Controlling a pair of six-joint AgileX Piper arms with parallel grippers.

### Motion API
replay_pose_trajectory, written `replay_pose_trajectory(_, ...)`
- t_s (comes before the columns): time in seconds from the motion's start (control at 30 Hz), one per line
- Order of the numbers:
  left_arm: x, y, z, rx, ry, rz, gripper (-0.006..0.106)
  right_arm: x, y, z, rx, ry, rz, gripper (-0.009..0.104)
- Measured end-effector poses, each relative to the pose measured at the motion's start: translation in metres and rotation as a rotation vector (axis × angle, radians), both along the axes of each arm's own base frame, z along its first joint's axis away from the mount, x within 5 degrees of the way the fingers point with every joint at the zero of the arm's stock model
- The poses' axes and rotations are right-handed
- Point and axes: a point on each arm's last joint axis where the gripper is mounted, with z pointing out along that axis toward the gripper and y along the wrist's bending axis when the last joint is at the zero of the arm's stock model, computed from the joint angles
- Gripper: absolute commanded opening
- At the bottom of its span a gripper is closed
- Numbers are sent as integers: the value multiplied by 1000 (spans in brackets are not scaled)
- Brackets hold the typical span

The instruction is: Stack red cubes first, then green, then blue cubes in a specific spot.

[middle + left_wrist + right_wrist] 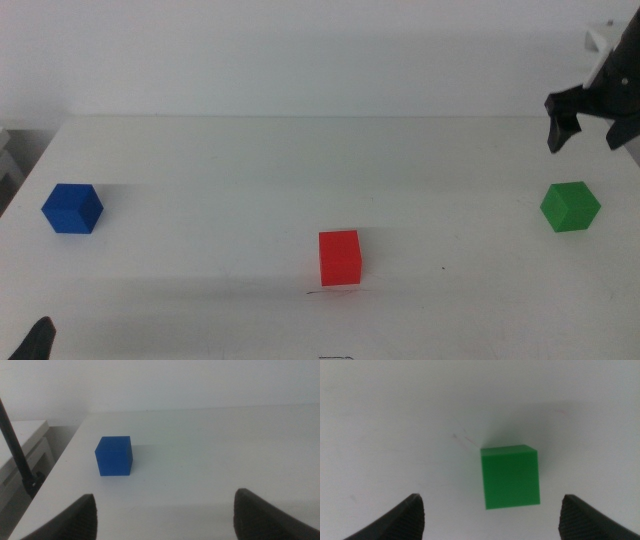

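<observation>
The red cube (339,257) sits low in the middle of the frame, right at the thin dark line (335,292) scribbled on the white table (250,170), its near edge just touching that mark. Bare tabletop spreads wide on both sides of it. Over at the right, the green cube (570,207) stands alone near the table's right edge, and my right gripper (583,120) hangs above and behind it, jaws spread wide with nothing between them; the wrist camera shows the cube (510,476) apart from both jaws. Far left, the blue cube (72,209) sits close to the left edge. My left gripper (165,515) waits at bottom left, jaws parted, nothing held.
</observation>
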Motion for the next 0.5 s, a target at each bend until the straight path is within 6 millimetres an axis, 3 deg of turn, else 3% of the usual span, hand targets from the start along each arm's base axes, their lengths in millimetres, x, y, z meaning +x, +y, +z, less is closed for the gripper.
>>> replay_pose_trajectory(0.23, 0, 0, 0, 0, 0, 0, 93, 11, -3, -33, 2, 75, 19, 79)
replay_pose_trajectory(0.5, 0, 0, 0, 0, 0, 0, 93, 19, -4, -57, -12, 125, 47, 79)
